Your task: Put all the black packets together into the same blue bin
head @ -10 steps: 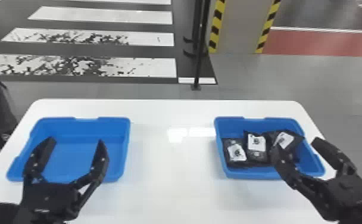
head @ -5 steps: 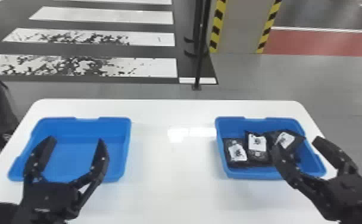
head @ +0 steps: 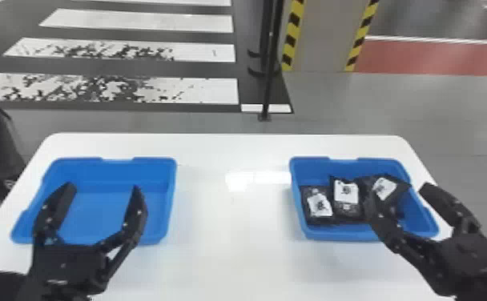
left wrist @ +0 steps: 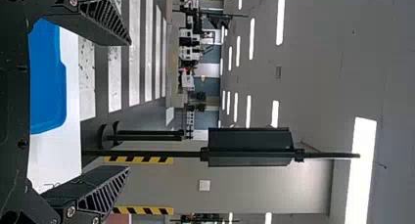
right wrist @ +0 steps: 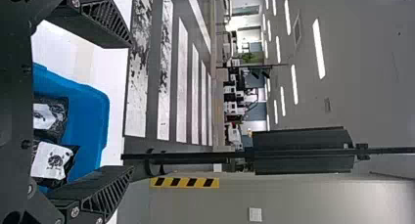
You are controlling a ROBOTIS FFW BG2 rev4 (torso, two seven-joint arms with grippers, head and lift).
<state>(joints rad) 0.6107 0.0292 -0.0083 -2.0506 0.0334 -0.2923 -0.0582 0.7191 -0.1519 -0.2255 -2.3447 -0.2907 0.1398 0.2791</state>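
Observation:
My left gripper (head: pixel 102 188) stands open over the near part of the left blue bin (head: pixel 110 208), which holds nothing. Above the right side of the right blue bin (head: pixel 310 172) is my right gripper (head: pixel 399 192), open, with nothing between its fingers. Three black packets with white labels lie in that bin: one at the left (head: pixel 318 204), one in the middle (head: pixel 347 196) and one at the right (head: pixel 385 188), partly behind a finger. In the left wrist view the left gripper (left wrist: pixel 129 104) is apart; in the right wrist view the right gripper (right wrist: pixel 132 106) is too, high above the packets.
Both bins stand on a white table (head: pixel 230 240), with a wide stretch of tabletop between them. Past the far table edge a thin black pole (head: pixel 268 80) rises from the floor. A person's dark-clothed leg is at the far left.

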